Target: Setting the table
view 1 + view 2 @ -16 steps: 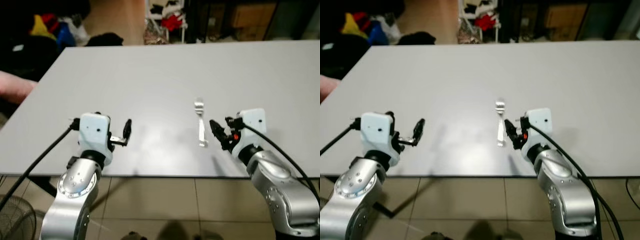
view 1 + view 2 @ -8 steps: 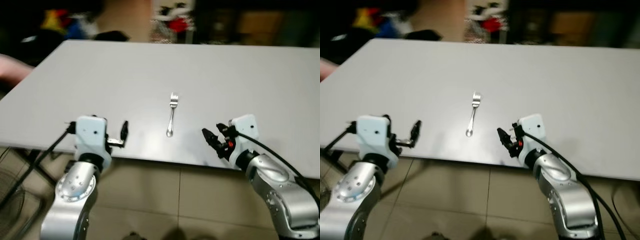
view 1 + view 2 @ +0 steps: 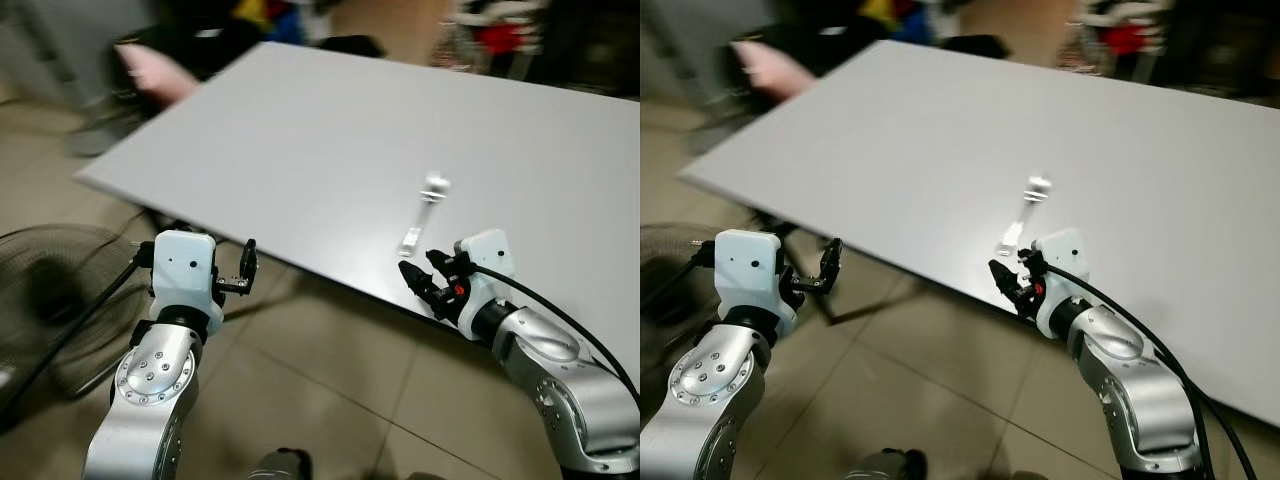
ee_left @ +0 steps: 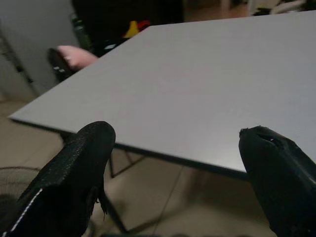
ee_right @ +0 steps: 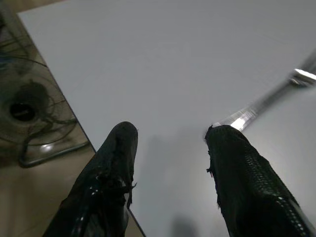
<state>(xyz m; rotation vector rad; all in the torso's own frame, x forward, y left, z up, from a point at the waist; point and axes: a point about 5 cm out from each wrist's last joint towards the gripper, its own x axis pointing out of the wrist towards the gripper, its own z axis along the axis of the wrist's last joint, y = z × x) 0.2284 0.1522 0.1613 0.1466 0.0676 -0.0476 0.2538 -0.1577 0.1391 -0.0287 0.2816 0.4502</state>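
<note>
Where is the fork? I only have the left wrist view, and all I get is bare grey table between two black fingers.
Observer: The fork lies on the table near its front edge, just beyond the right hand.
Operator: Is that hand holding it?
Observer: No. In the right wrist view its fingers are apart with nothing between them, and the fork's handle lies past one fingertip.
Operator: Is the right hand over the table?
Observer: Only just: it sits at the table's near edge, with its arm over the floor tiles.
</note>
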